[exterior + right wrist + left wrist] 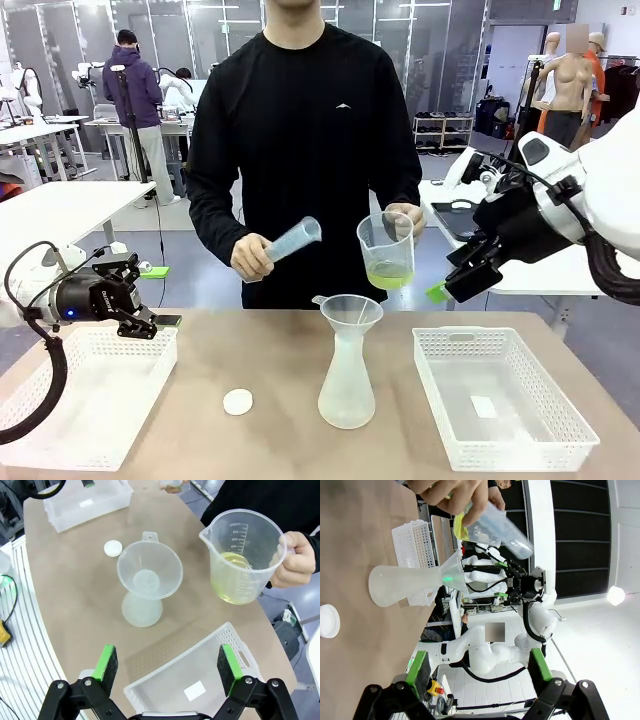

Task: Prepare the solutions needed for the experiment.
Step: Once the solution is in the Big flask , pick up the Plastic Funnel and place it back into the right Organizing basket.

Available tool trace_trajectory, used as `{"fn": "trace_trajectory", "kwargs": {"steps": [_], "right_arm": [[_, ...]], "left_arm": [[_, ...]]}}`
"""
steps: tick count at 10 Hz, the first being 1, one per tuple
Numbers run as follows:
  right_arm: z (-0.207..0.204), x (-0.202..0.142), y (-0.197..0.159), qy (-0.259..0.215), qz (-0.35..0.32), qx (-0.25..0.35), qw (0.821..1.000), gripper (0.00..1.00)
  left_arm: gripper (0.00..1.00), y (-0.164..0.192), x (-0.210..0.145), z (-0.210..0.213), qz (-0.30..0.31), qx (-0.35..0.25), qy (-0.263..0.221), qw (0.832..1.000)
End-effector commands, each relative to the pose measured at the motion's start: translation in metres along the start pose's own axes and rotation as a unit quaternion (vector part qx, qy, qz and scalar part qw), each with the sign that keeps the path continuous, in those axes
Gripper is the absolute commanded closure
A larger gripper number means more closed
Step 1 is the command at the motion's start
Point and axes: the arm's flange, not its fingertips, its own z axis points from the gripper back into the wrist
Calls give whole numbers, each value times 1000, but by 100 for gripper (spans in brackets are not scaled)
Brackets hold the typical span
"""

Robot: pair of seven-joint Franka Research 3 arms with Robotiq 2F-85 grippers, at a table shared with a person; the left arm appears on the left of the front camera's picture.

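Across the table a person holds a clear measuring beaker point(386, 250) point(245, 550) with the solutions point(389, 274) point(232, 582) as a shallow yellow-green layer at its bottom. Their other hand grips an empty graduated cylinder point(290, 243). On the table's middle stands a frosted flask point(347, 385) point(141, 611) point(405, 584) with a funnel point(348, 310) point(149, 570) in its neck, below and left of the beaker. My left gripper point(152, 324) point(479, 667) hovers open over the left basket. My right gripper point(452, 283) point(166, 665) hangs open in the air, right of the beaker.
A white basket point(90, 395) point(85, 502) sits at the table's left and another point(500, 395) point(200, 680) at its right. A small white round disc point(238, 402) point(113, 548) point(327, 621) lies left of the flask. The person's hand point(297, 560) holds the beaker's handle.
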Motion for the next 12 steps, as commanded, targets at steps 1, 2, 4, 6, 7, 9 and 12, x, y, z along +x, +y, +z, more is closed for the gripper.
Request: {"fn": "trace_trajectory", "kwargs": {"steps": [1, 2, 4, 6, 7, 9, 12], "right_arm": [[-9, -8, -25, 4, -89, 67, 994, 0], [-10, -28, -49, 11, -186, 93, 978, 0], [-6, -72, -78, -12, -308, 135, 942, 0], [-5, -113, -95, -35, -443, 219, 869, 0], [-13, -127, -100, -74, -486, 274, 826, 0], [-34, -157, -114, -133, -521, 345, 769, 0], [-57, -187, -119, -209, -549, 403, 701, 0]], "left_arm": [[0, -3, 0, -1, 1, 2, 3, 1000], [0, -3, 0, -1, 1, 2, 3, 1000], [0, -3, 0, -1, 1, 2, 3, 1000], [0, -3, 0, -1, 1, 2, 3, 1000], [0, -3, 0, -1, 1, 2, 3, 1000], [0, -3, 0, -1, 1, 2, 3, 1000], [0, -3, 0, -1, 1, 2, 3, 1000]]}}
